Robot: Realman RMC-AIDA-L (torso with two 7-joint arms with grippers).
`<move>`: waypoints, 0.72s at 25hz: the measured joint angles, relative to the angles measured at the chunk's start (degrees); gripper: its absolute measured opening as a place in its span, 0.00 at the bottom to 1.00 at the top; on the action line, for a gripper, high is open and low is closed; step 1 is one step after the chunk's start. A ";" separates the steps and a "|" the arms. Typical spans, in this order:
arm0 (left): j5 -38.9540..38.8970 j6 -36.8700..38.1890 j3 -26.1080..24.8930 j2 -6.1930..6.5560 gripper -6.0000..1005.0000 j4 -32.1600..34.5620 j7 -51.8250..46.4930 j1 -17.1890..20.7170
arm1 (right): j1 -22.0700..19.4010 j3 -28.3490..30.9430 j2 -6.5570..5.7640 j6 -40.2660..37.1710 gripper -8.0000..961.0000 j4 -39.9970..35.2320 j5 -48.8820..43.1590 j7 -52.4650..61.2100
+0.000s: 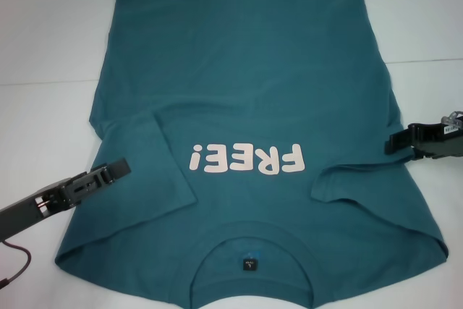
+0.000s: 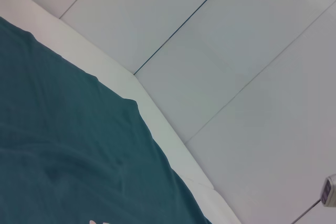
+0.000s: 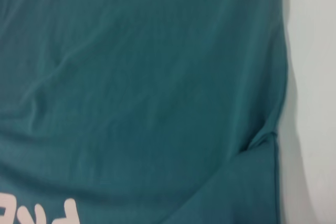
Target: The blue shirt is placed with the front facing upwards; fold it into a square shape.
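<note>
The blue shirt [image 1: 246,92] lies flat on the white table [image 1: 43,34], front up, with its collar nearest me. The pale pink "FREE!" lettering [image 1: 246,158] reads upside down, and the dark neck label [image 1: 248,263] sits in the collar. Both sleeves look folded in over the body, the left sleeve [image 1: 155,171] and the right sleeve [image 1: 362,186]. My left gripper [image 1: 119,170] hovers over the shirt's left edge by the folded sleeve. My right gripper [image 1: 394,142] is at the shirt's right edge. The teal cloth also shows in the left wrist view [image 2: 63,156] and the right wrist view [image 3: 131,77].
White table surface surrounds the shirt on the left, right and far sides. The left wrist view shows the table's edge [image 2: 157,114] and pale wall panels [image 2: 236,77] beyond it. The shirt's hem reaches close to the far table edge.
</note>
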 joint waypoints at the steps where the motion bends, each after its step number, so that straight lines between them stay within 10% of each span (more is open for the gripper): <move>1: 0.00 0.00 0.00 0.00 0.76 0.00 0.00 0.00 | 0.02 0.00 0.03 0.21 0.58 0.00 0.00 0.26; 7: 0.00 0.00 0.00 0.00 0.76 -0.06 0.12 0.08 | 0.09 -0.07 0.07 0.15 0.57 0.04 0.00 0.46; 18: 0.00 0.02 0.00 0.00 0.76 -0.09 0.05 0.10 | -0.13 0.61 -0.23 -0.27 0.10 -0.61 0.46 0.46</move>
